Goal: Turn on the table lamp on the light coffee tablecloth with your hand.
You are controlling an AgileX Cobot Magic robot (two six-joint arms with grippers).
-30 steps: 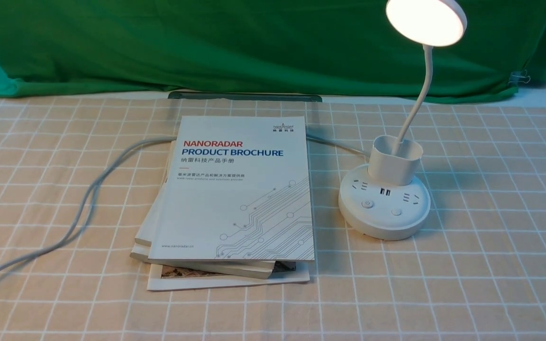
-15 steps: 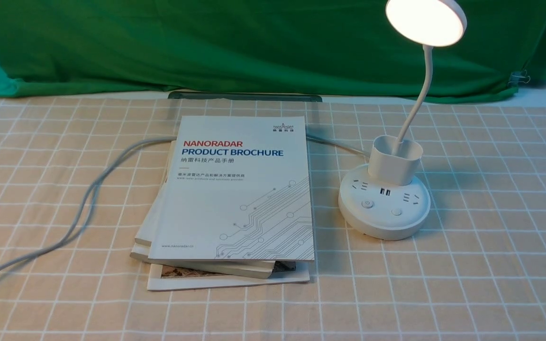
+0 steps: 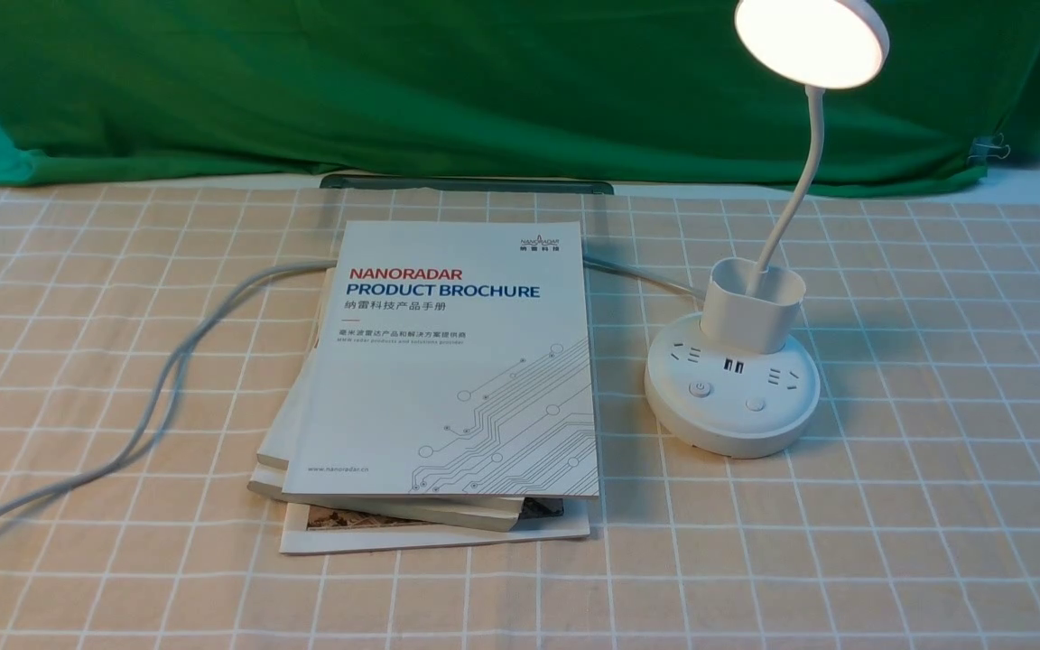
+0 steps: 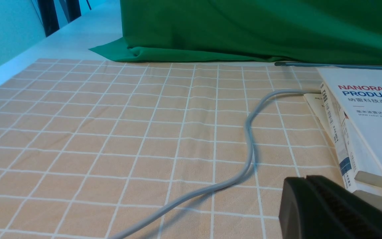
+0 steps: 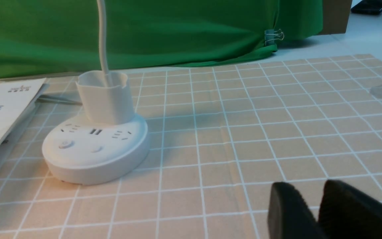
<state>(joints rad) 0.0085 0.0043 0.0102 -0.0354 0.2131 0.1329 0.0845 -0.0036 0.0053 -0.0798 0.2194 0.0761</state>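
The lamp [image 3: 759,298] sits on the right half of the tan checked tablecloth [image 3: 935,469], and its round head [image 3: 812,41] is glowing bright at the top of the front view, held up on a thin curved neck that rises out of a cup-shaped holder [image 3: 750,316]. The round base [image 3: 732,388] has sockets and two buttons facing the camera side, and it stands flat on the cloth. Just to its left, not touching, there's a stack of brochures [image 3: 448,379] with "NANORADAR PRODUCT BROCHURE" on the top cover. A grey cable [image 3: 168,379] snakes off across the cloth to the left edge from behind the stack, and another bit of cable shows between the stack and the lamp base. Green backdrop cloth [image 3: 448,81] hangs along the back. Neither arm shows in the front view at all. In the left wrist view the left gripper [image 4: 307,181] is low over the cloth near the cable and the brochure stack, fingers pressed together with nothing between them. In the right wrist view the right gripper [image 5: 320,196] hangs over bare cloth well apart from the lamp base, its two black fingers close but with a narrow gap, holding nothing.
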